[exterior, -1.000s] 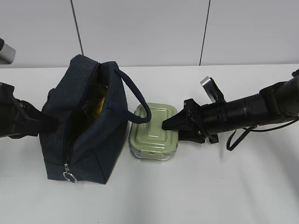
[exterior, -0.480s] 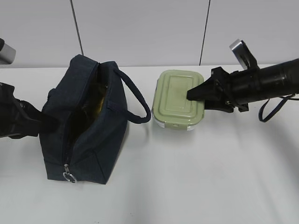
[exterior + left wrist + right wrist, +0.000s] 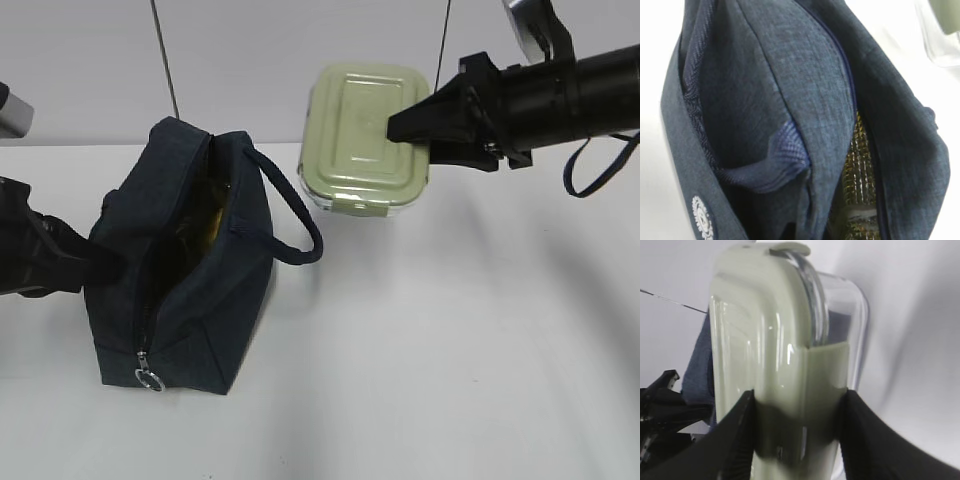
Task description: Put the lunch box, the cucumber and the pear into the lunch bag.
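One item is in the air right now: the lunch box (image 3: 366,135), green lid facing the exterior camera, hangs well above the tabletop (image 3: 450,360), up and to the right of the lunch bag (image 3: 185,265). The right gripper (image 3: 395,128) has its jaws clamped across one long side, over lid and glass alike, as the right wrist view shows plainly. The bag stands upright with its mouth gaping and one loop handle (image 3: 290,210) flopped out toward the box. Something yellowish shows deep inside the bag; I cannot tell what it is. The left gripper (image 3: 95,265) presses at the bag's far side from the box, apparently steadying it, but its jaws are hidden. My read: this is the carry step. Next the box must travel across over the bag's mouth and go down narrow-edge first, clear of that handle.
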{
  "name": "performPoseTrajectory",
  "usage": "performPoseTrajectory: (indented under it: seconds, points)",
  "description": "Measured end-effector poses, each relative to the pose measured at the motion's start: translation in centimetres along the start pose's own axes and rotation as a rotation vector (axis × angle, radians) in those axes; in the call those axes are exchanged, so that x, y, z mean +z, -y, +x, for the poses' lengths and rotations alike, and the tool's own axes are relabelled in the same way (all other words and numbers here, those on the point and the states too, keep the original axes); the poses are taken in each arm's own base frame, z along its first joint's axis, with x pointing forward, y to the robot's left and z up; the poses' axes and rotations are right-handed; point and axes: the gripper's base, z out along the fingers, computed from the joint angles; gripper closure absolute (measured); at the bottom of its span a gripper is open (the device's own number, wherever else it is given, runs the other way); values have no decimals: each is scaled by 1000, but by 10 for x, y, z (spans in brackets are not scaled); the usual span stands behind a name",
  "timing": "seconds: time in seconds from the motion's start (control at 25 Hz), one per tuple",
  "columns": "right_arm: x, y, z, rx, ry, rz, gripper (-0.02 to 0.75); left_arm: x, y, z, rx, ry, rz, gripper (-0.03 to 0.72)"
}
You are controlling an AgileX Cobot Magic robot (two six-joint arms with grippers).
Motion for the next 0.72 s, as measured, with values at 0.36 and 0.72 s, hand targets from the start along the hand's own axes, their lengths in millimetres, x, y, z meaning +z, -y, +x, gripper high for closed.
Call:
performPoseTrajectory:
  seconds: [0.36,0.72]
  points:
    - [61,-83,3,-125,-56,-100,405,0,0,0,1,-1,0,688]
    - [92,-91,15,-143,-82,23,405,0,0,0,1,-1,0,688]
